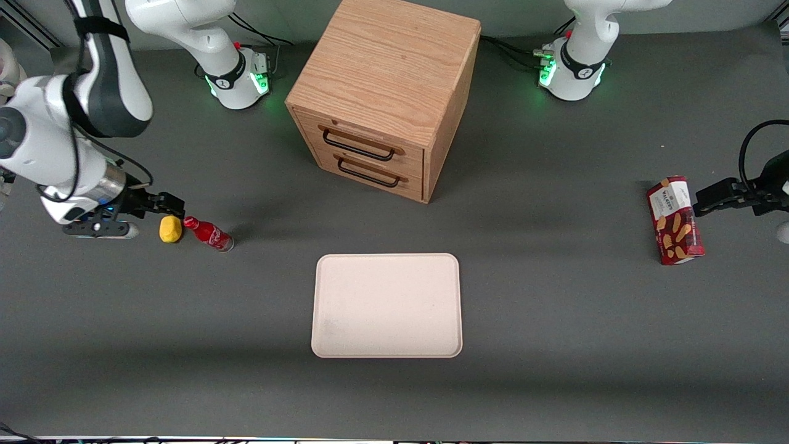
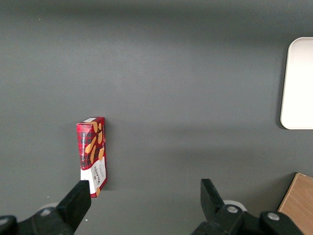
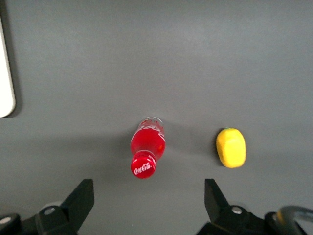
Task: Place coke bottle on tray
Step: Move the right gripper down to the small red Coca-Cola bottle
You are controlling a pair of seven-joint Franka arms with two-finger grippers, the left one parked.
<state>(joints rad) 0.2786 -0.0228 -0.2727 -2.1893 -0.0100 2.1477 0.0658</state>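
Observation:
The coke bottle stands upright on the dark table, beside a yellow lemon-like lump, toward the working arm's end. In the right wrist view I see the bottle from above, with its red cap nearest the camera. My right gripper hangs above the table close to the lemon and the bottle. It is open and empty, and in the right wrist view the cap lies just ahead of the gap between the fingers. The pale pinkish-beige tray lies empty at the table's middle, nearer the front camera than the bottle.
A wooden two-drawer cabinet stands farther from the camera than the tray. A red snack box lies toward the parked arm's end and also shows in the left wrist view. The tray's edge shows in the right wrist view.

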